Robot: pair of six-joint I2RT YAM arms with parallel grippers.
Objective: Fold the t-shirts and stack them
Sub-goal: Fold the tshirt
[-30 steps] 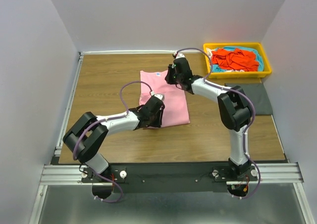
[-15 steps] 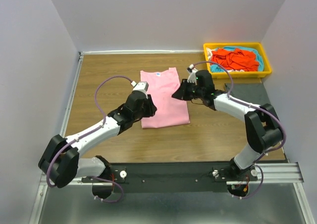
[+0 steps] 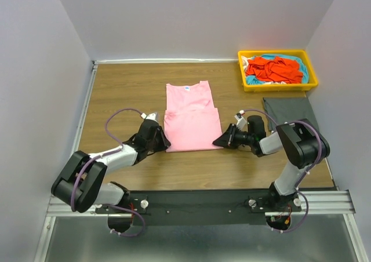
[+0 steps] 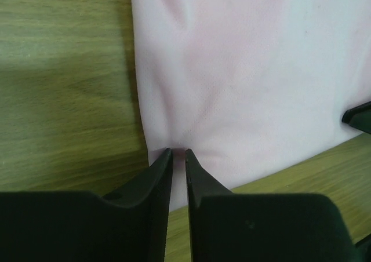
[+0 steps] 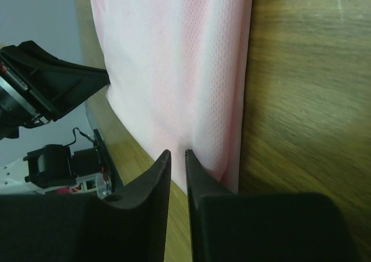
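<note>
Both arms have swung down from the sides of the pink shirt point(image 3: 191, 123) to its near edge. The left hand point(image 3: 164, 144) now sits at the near left corner and the right hand point(image 3: 216, 141) at the near right one.

The overhead view cannot show how the fingers stand; the wrist cameras do. In the left wrist view the left hand point(image 4: 178, 153) is closed to a thin slit on the shirt's corner, and puckers spread out from the pinch. The dark tip of the other hand shows at the right edge of that view. In the right wrist view the right hand point(image 5: 177, 153) is closed the same way on the shirt's side edge, and the left hand shows across the cloth.

The overhead view alone shows the rest. The pink shirt lies flat on the worktop point(image 3: 127, 88), collar toward the far side, with a crease across its middle. To its right, apart from it, a grey shirt point(image 3: 290, 108) lies flat. At the far right corner a yellow tray point(image 3: 278, 88) holds a crumpled orange-red shirt point(image 3: 272, 69) on top of a turquoise shirt point(image 3: 301, 65).
</note>
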